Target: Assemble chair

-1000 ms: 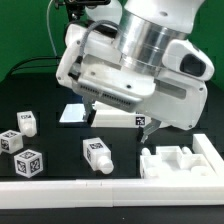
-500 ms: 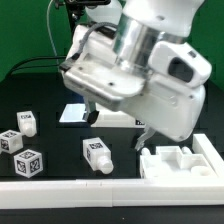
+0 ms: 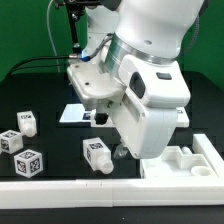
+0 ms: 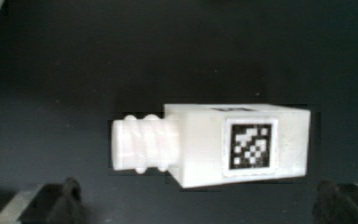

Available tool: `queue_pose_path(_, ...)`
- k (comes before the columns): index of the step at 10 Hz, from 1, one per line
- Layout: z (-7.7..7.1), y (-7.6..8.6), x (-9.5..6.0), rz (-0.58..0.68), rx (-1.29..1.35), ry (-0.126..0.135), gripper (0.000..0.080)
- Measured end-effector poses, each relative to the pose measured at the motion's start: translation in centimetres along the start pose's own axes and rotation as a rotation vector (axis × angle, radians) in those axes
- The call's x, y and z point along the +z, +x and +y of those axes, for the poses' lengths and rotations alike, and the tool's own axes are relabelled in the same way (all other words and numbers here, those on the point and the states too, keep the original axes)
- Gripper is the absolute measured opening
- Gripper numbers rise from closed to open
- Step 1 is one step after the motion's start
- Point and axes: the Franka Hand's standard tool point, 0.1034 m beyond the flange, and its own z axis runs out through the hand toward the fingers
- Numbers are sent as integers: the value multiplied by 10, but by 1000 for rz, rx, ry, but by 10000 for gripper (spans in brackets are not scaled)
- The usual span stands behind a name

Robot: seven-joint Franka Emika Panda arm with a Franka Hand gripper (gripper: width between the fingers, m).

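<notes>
Pegged block (image 4: 220,145) under pincer (image 4: 197,202); pincer agape.

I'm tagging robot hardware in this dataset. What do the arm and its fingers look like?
The arm is glossy white with rounded and boxy shells and a silver-grey band at the wrist. Black cables hang beside it. The fingers are dark.

Pegged block (image 4: 220,145) lies alone; I see bare black table (image 4: 51,90) all round it. In the exterior view, the nearest cube leg (image 3: 30,161) sits well apart on its left. The large notched piece (image 3: 185,160) is near on its right, and the border rail (image 3: 60,187) is close on the camera side.
</notes>
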Motion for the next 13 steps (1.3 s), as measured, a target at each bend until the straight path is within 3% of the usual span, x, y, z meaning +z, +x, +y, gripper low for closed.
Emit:
queue_pose_path(1,-1,0,1,9,93,2,649)
queue_pose_path(3,-11,-16,10,62,401,31,649)
queue_pose_path(4,-19,-17,16,78,584,93,649)
queue_pose_path(5,-20,-17,16,81,673,127,649)
queue_pose_path(6,-17,-16,15,80,738,121,649)
queue_pose_path(8,-17,-12,17,79,921,136,649)
queue_pose_path(11,-24,5,41,148,1344,245,649)
queue_pose_path(13,-20,8,53,174,1295,201,649)
